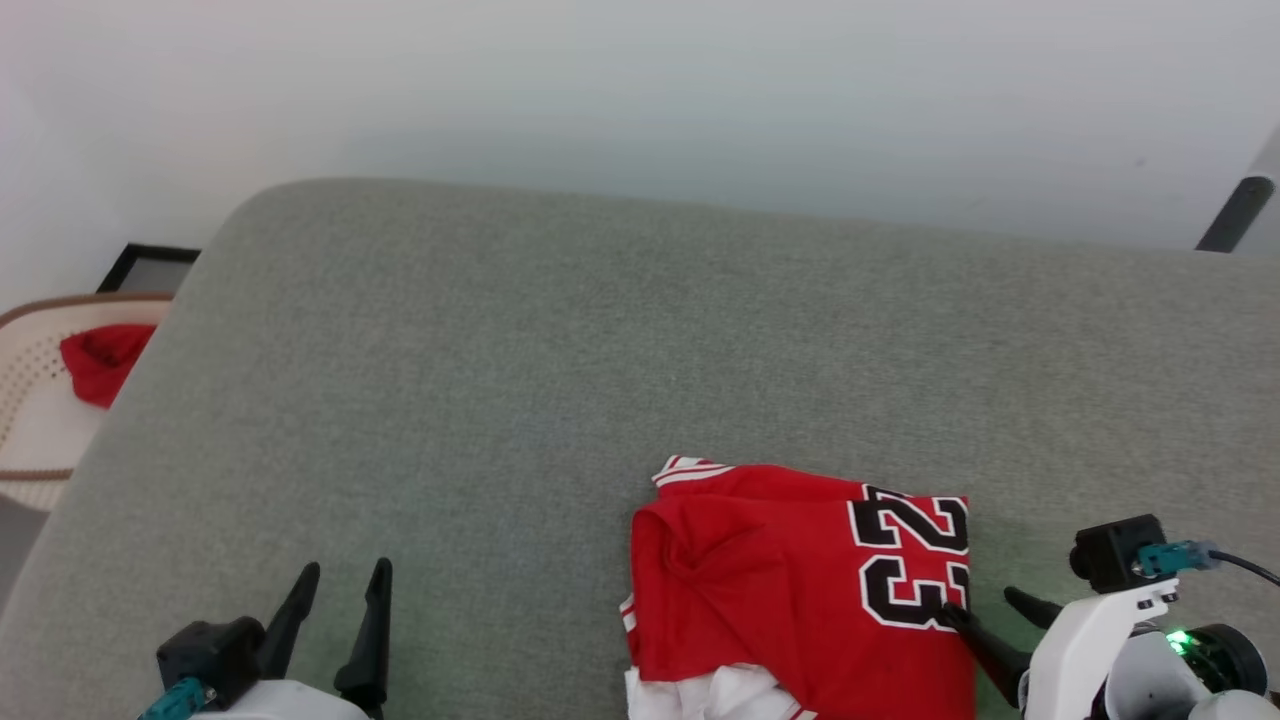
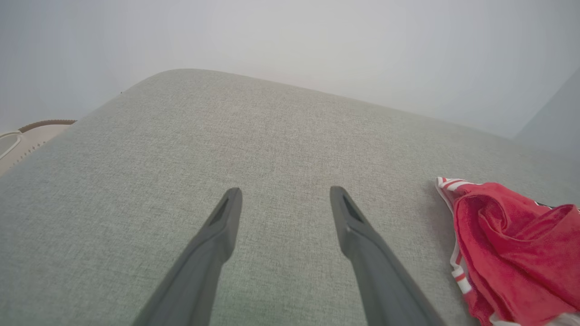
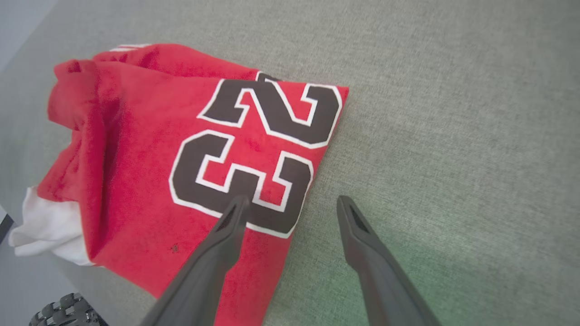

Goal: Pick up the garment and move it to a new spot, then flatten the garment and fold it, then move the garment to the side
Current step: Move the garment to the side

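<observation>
Head view: the small red jersey garment (image 1: 790, 590), with striped red-white trim and two black white-edged digits, lies folded into a rough rectangle on the wide grey-green woven fabric pad (image 1: 500, 350), at the near right. White sleeve cloth sticks out of its near edge. The left gripper (image 1: 346, 567) sits at lower left over bare pad, jaws parted, nothing between them, well apart from the garment. The right gripper (image 1: 981, 601) is at the garment's right edge, jaws spread; one fingertip overlaps the lower digit, the other is over bare pad. Off the pad's left edge is a cream perforated basket with a brown rim (image 1: 30, 420), holding a crumpled red cloth (image 1: 100, 360); behind it is a black flat frame (image 1: 150, 265). A dark pole (image 1: 1235, 215) leans in at upper right. Only the garment lies on the pad between the grippers.

Left wrist view: left gripper (image 2: 285, 192) wide, holding nothing, bare pad (image 2: 181, 136) under it. The garment (image 2: 512, 244) is bunched at the right edge, striped trim facing the fingers. Basket rim (image 2: 45, 123) at far left.

Right wrist view: right gripper (image 3: 292, 199) wide, straddling the garment's (image 3: 136, 158) edge, with one fingertip over the digit and the other over pad (image 3: 453, 113). Can't tell if it touches the cloth. Nothing gripped. A black treaded wheel (image 3: 68, 310) shows at bottom left.
</observation>
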Tool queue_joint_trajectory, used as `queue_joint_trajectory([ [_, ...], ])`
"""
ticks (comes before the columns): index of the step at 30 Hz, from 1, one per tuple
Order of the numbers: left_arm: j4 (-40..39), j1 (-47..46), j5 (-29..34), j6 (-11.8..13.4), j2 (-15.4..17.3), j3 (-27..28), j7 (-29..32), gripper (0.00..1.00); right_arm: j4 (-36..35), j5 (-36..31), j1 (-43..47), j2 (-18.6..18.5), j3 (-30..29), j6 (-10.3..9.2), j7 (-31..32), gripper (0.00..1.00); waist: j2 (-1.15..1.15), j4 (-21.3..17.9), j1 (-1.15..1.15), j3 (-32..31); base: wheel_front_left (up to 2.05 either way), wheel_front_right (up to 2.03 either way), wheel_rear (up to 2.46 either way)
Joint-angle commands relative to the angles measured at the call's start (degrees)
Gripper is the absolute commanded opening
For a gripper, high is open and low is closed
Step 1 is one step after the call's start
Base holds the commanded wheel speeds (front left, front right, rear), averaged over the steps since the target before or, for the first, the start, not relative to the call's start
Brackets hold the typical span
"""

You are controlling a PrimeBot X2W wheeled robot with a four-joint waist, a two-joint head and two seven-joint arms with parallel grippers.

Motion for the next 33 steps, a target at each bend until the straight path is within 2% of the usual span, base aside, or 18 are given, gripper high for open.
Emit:
queue_joint_trajectory([
  [1,0.2,-0.7,0.3,-0.1,-0.2,0.0,-0.2,1.00,0.0,0.1,-0.9,0.3,0.1,-0.05,0.7,1.00,0.00,1.1,0.00,1.1,0.00,0.00,0.00],
  [16,1.5,-3.0,0.5,-1.0,-1.7,-0.4,-0.5,1.00,4.4,-3.2,-3.1,2.2,-0.9,-0.06,13.0,1.00,0.00,2.5,0.00,3.4,0.00,0.00,0.00],
  [17,1.6,-3.2,0.5,-1.0,-1.8,-0.4,-0.6,1.00,5.0,-3.6,-3.4,2.2,-0.7,-0.07,13.9,0.92,0.00,2.5,0.00,3.6,0.00,0.00,0.00],
  [18,1.7,-3.3,0.5,-1.1,-1.9,-0.3,-0.6,1.00,5.4,-3.8,-3.6,2.4,-0.6,-0.07,14.4,0.29,0.00,2.6,0.00,3.7,0.00,0.00,0.00],
  [19,1.8,-3.3,0.5,-1.1,-2.0,-0.3,-0.6,1.00,6.0,-4.1,-3.9,2.5,-0.5,-0.07,15.2,0.00,0.00,2.6,0.00,3.7,0.00,0.00,0.00],
  [25,2.3,-3.7,0.7,-1.4,-2.6,-0.3,-0.6,1.00,6.8,-3.8,-6.0,2.9,-0.5,-0.09,15.8,0.00,0.00,2.8,0.00,4.0,0.00,0.00,0.00],
  [33,2.6,-3.6,0.8,-1.6,-3.0,0.3,-0.7,1.00,4.0,-0.7,-8.6,2.1,-0.1,-0.06,15.7,0.00,0.00,2.3,0.00,3.7,0.00,0.00,0.00],
])
